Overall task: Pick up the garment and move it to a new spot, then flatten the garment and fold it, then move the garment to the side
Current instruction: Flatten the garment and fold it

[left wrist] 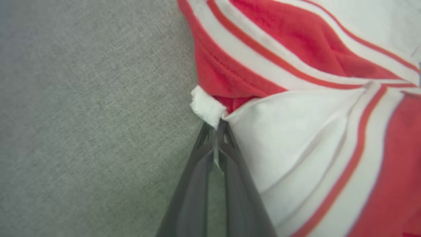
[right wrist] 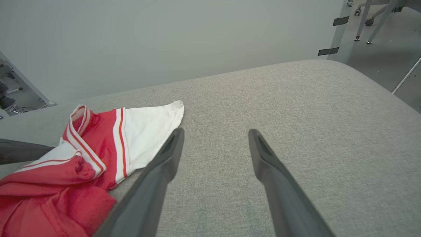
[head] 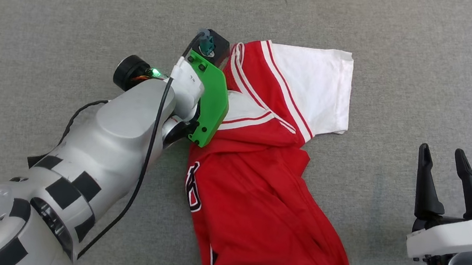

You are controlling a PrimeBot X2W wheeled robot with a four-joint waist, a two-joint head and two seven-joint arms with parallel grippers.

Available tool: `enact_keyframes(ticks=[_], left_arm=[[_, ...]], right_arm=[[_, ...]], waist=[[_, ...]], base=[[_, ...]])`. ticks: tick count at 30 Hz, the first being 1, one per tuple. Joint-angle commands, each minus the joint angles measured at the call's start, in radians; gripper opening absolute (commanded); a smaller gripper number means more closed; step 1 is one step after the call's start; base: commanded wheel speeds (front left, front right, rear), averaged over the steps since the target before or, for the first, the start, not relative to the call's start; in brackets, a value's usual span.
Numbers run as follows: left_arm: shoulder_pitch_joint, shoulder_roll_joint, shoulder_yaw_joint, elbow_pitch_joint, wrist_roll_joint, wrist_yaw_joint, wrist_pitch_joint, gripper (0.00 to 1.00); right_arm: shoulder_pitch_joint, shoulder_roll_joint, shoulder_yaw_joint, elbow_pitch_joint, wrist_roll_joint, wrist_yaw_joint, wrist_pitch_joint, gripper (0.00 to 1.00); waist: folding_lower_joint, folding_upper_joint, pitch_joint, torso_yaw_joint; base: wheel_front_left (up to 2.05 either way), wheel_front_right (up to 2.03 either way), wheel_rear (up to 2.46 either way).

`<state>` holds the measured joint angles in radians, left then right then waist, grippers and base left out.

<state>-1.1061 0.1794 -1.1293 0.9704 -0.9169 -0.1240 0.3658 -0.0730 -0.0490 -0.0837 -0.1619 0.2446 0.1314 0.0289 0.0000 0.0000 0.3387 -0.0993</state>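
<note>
Shirt: red, white sleeves, striped trim. Crumpled, not flat, mid-scene on grey fabric surface. One sleeve spread flat far right; red body bunched near. Print partly visible, left edge. White hem pinched in left claw.

Head view: steep downward look, mid range, onto grey fabric surface; jersey T-shirt at frame centre.
Left wrist view: very close, looks along left hand at T-shirt edge.
Right wrist view: low, shallow angle past right hand toward wall.
All three share the striped collar.
</note>
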Motion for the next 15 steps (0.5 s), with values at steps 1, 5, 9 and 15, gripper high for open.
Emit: enact_keyframes(ticks=[1, 5, 9, 15], left_arm=[[0.019, 0.001, -0.001, 0.014, 0.006, 0.009, -0.027, 0.0], [0.023, 0.012, 0.022, 0.02, 0.006, 0.035, -0.117, 0.0], [0.057, 0.048, 0.051, 0.008, -0.006, 0.069, -0.193, 0.0], [0.178, 0.127, 0.109, -0.048, -0.055, 0.125, -0.292, 0.0]], right_arm=[[-0.004, -0.001, -0.002, 0.004, 0.012, -0.001, -0.008, 1.0], [0.014, -0.001, -0.014, 0.006, 0.015, -0.001, -0.006, 1.0], [0.03, -0.001, -0.029, 0.002, 0.015, -0.001, -0.001, 1.0], [0.056, -0.001, -0.052, -0.003, 0.016, -0.001, 0.007, 1.0]], waist=[[0.0, 0.0, -0.029, 0.015], [0.0, 0.0, -0.068, 0.038], [0.0, 0.0, -0.102, 0.066], [0.0, 0.0, -0.138, 0.1]], base=[[0.0, 0.0, 0.0], [0.0, 0.0, 0.0], [0.0, 0.0, 0.0], [0.0, 0.0, 0.0]])
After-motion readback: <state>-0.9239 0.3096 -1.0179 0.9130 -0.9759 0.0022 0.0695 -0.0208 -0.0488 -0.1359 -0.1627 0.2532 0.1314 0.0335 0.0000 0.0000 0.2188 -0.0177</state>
